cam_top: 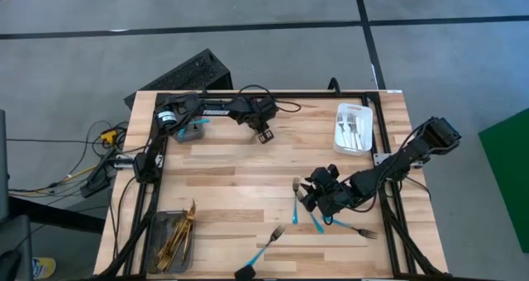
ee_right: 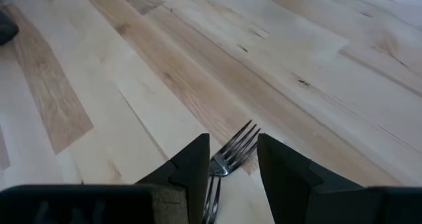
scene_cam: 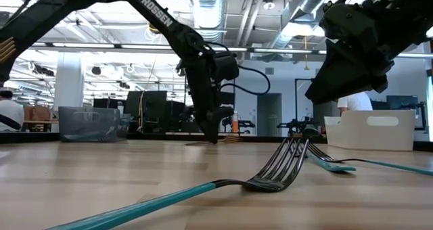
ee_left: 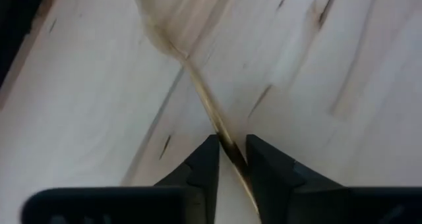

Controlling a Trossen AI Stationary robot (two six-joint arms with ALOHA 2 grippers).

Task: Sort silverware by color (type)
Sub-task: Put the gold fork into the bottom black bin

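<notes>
My left gripper [cam_top: 264,135] is down at the table's far middle, shut on a gold utensil [ee_left: 198,85] that lies on the wood. Its blurred head [ee_left: 165,20] is beyond the fingers. My right gripper [cam_top: 318,197] hangs above the table's near right, part open above a fork [ee_right: 234,151] whose silver tines stick out past the fingertips. Several turquoise-handled forks lie flat on the table: one near the front edge [cam_top: 269,244], one to the left of the right gripper [cam_top: 297,200], one just in front of it [cam_top: 316,223], and one further right [cam_top: 357,230]. My left gripper has the gold utensil's thin handle [ee_left: 227,145] between its two fingertips, coming steeply from above. The fingers lie across the handle. The utensil rests flat on the table. Whether both fingers touch it, I cannot tell. My right gripper holds nothing. The fingers do not touch the fork. The fingers slant down toward the table's left above the fork. The fork lies on the table, tines forward.
A white tray [cam_top: 354,128] with silver forks stands at the far right. A grey tray [cam_top: 173,240] with gold utensils sits at the near left. A small grey bin [cam_top: 192,130] with a turquoise handle stands at the far left. A black object [cam_top: 248,273] lies at the front edge.
</notes>
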